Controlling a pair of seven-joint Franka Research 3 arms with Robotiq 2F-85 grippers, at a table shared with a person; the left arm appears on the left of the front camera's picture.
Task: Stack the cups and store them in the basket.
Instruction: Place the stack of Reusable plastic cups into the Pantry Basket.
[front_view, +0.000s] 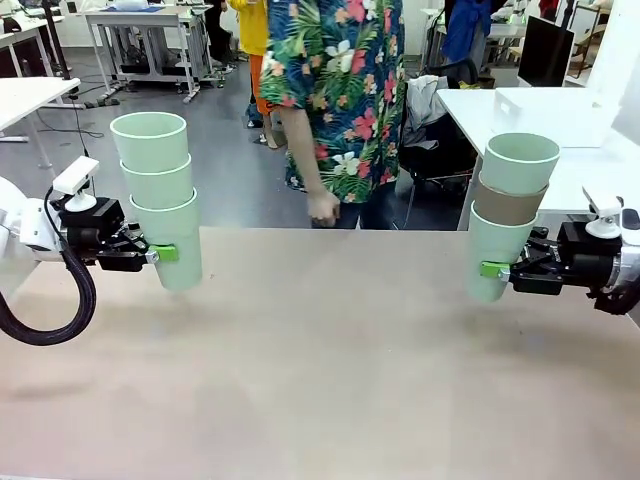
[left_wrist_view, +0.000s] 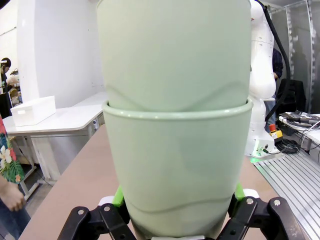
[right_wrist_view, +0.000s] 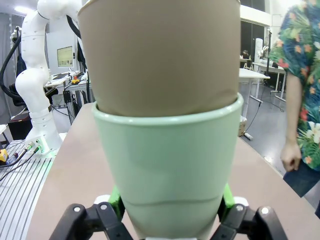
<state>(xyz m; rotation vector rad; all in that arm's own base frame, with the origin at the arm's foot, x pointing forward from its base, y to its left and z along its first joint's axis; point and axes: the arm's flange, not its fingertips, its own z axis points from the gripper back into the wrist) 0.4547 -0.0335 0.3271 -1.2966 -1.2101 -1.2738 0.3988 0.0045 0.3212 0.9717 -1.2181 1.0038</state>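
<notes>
Starting at the left edge of the table (front_view: 330, 380), we see the left gripper (front_view: 172, 255) pinching the bottom cup of a stack of three mint green cups (front_view: 160, 195). Its green pads press on either side of that cup's lower wall, and the stack hangs clear of the tabletop, leaning a little. In the left wrist view the cup sits squarely between the two fingers. Past the middle of the far edge stands a person (front_view: 335, 90) in a flowered shirt, one hand (front_view: 323, 207) hanging just beyond the table. Over the right edge, the right gripper (front_view: 490, 270) clamps a mint green bottom cup (front_view: 495, 255), which holds the brown cup (front_view: 508, 205), with another mint green cup (front_view: 520, 163) nested on top. This stack is also off the surface. The basket (left_wrist_view: 32, 110), a white rectangular bin, rests on a white side table beyond the far right corner.
</notes>
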